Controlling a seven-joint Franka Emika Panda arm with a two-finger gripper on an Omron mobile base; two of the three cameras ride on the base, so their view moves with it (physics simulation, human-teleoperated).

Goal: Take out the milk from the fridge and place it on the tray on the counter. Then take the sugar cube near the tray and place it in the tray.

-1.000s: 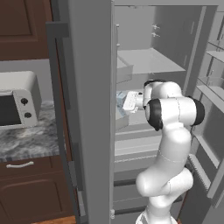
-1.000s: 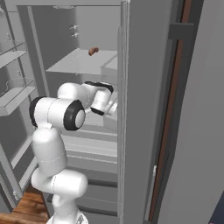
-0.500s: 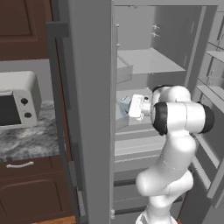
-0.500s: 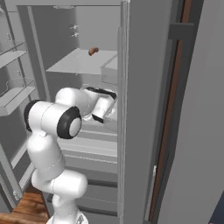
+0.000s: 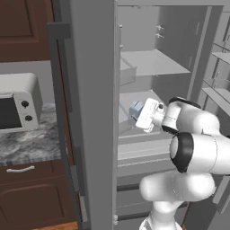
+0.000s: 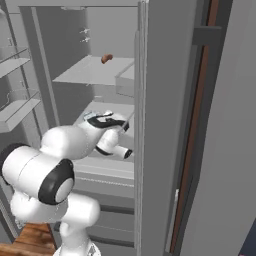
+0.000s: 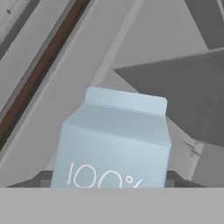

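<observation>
The milk point(image 5: 136, 109) is a pale blue gable-top carton held in my gripper at the height of a middle shelf inside the open fridge point(image 5: 90, 90). In the hand view the milk point(image 7: 113, 144) is very close, with "100%" printed on its face. My gripper point(image 5: 139, 116) reaches in from the right at carton height. It is closed on the carton, with one dark fingertip point(image 7: 43, 178) on each side of the carton's lower body. In the right base view my hand point(image 6: 111, 124) sits over the same shelf. The tray and sugar cube are out of view.
The fridge's door edge point(image 6: 165, 125) stands close to my wrist. A pale shelf point(image 5: 152, 63) runs just above the carton, and a small brown item point(image 6: 106, 58) lies on it. Door racks point(image 5: 218, 85) hang to the right. A white microwave point(image 5: 15, 105) stands on the marbled counter point(image 5: 31, 143).
My hand has sunk a little and moved right in the left base view. My elbow has swung lower and nearer the cameras. The carton has moved along with my hand.
</observation>
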